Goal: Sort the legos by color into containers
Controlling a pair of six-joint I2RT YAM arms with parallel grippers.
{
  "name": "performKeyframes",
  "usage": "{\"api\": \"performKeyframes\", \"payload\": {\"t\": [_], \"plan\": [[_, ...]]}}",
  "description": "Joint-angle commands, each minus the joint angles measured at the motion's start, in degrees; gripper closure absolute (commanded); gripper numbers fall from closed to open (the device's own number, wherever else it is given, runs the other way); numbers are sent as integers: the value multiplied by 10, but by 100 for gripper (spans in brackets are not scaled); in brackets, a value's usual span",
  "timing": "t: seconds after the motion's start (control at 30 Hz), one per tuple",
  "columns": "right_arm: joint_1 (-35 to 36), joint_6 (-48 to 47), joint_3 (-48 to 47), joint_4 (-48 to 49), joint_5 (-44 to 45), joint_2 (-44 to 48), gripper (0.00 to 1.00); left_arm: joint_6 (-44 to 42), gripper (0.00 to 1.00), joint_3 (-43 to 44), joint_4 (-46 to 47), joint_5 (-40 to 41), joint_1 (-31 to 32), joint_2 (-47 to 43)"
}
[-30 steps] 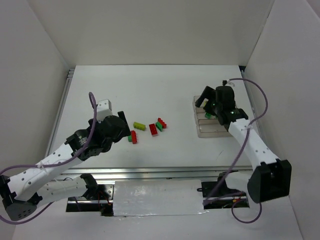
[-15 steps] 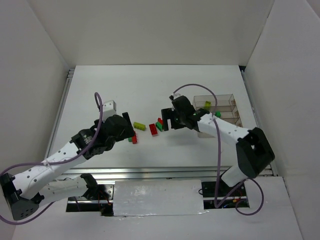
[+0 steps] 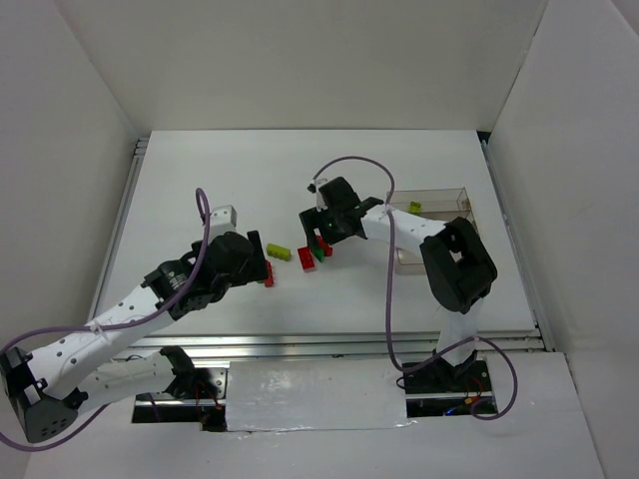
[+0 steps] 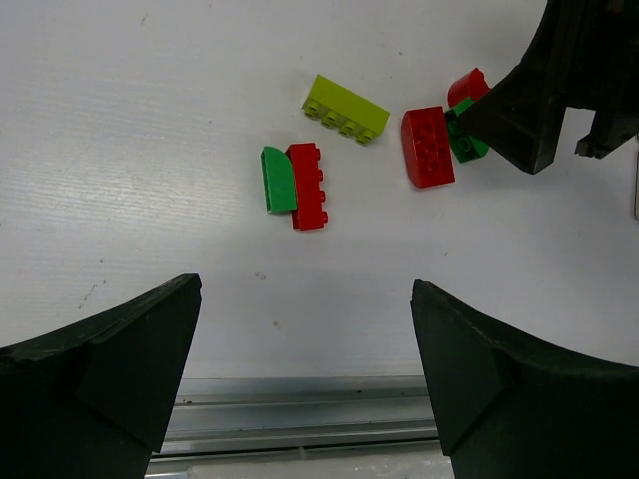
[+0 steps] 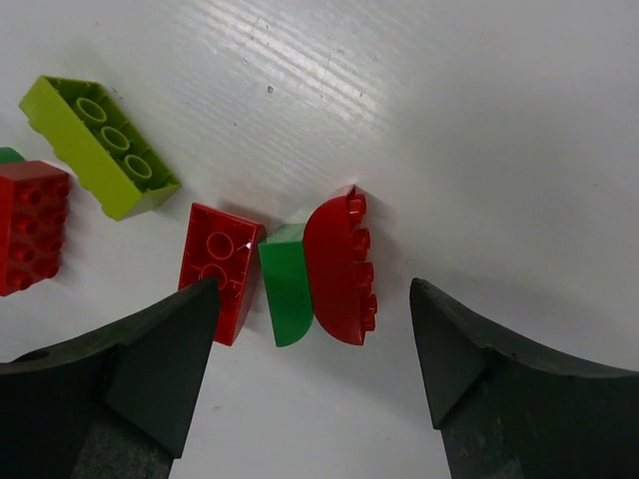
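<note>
as right pincer straddles legos, untouched.

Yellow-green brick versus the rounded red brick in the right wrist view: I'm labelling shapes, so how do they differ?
The yellow-green brick is a long rectangle; the rounded red brick has one curved side. The yellow-green one lies alone; the red one touches a dark green piece. The red one sits between the fingers of the open right end effector; the yellow-green one lies outside them. Both rest on the table.
</note>
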State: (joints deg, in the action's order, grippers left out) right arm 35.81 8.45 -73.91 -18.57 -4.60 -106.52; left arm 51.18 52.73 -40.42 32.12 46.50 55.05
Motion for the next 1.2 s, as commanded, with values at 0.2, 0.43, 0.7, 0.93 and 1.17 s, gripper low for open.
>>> {"api": "performKeyframes", "payload": {"t": [0.2,0.43,0.7,0.93,1.17], "plan": [[-1,-8,-8,5,-10,-26,34,-12,0,-6,30,-6,-7,-3],[-1,-3,-16,-9,11,-48,38,-13,1,-12,37,-10,-10,8],[-2,5,-1,1,13,-47,46,-13,0,-12,39,-11,-11,8],[-2,35,55,34,35,27,100,-5,1,-10,46,-26,-12,10],[38,78,298,208,-81,334,100,51,0,-35,175,-159,-14,-34]]}}
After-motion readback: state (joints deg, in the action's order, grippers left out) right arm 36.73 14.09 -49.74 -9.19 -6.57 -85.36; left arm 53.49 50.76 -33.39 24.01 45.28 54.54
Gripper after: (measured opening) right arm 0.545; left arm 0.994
